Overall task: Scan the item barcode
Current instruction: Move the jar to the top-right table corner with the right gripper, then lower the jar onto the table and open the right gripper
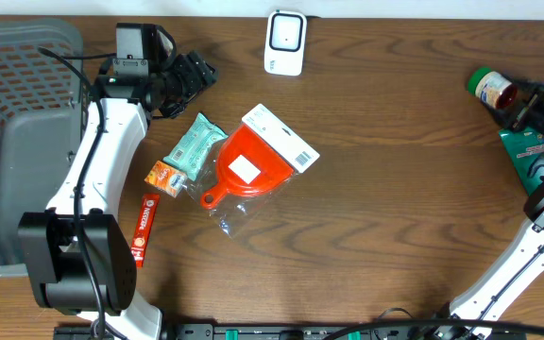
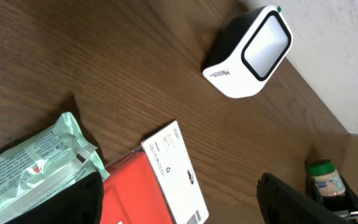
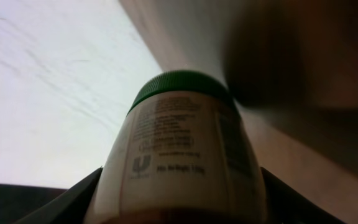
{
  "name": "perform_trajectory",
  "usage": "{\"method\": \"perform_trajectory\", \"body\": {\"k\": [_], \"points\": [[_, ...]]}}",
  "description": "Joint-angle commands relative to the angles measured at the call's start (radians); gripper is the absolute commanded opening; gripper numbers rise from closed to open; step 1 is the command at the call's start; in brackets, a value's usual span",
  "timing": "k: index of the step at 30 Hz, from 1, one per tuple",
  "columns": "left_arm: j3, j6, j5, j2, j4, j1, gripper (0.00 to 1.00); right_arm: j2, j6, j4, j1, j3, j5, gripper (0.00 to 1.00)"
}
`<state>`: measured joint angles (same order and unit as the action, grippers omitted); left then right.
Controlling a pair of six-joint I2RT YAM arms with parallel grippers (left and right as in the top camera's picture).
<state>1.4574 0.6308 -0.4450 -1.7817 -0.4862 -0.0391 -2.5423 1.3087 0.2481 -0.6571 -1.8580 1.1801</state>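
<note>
A white barcode scanner [image 1: 285, 42] stands at the table's far edge and shows in the left wrist view too, scanner [image 2: 250, 53]. My right gripper [image 1: 510, 96] at the far right is shut on a jar [image 1: 492, 87] with a green lid, held off the table. In the right wrist view the jar [image 3: 179, 155] fills the space between the fingers, with its printed label facing the camera. My left gripper [image 1: 199, 72] hovers open and holds nothing, left of the scanner and beyond a red scoop on a white barcode card [image 1: 258, 162]. The left wrist view shows that card [image 2: 173, 171].
A mint green packet [image 1: 193, 147], a small orange box [image 1: 165, 177] and a red tube [image 1: 143, 228] lie left of the scoop. A grey mesh basket [image 1: 22, 142] stands at the left edge. A green packet [image 1: 529, 156] lies under my right arm.
</note>
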Motion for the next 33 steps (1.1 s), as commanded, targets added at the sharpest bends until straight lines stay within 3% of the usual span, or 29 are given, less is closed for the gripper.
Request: {"method": "perform_trajectory", "body": {"k": [1,9,20,33], "points": [[0.016,-0.01,0.021,0.016,0.002,0.005,0.78,-0.006,-0.193,0.092,-0.003,0.011,-0.155,0.01],[0.016,-0.01,0.028,0.016,0.001,0.005,0.78,-0.006,-0.243,0.103,-0.003,0.011,-0.178,0.01],[0.016,-0.01,0.028,0.016,0.001,0.005,0.78,-0.006,-0.537,0.104,-0.003,0.011,-0.181,0.12],[0.016,-0.01,0.028,0.016,0.001,0.005,0.78,-0.006,-0.719,0.216,-0.003,0.011,-0.276,0.21]]}}
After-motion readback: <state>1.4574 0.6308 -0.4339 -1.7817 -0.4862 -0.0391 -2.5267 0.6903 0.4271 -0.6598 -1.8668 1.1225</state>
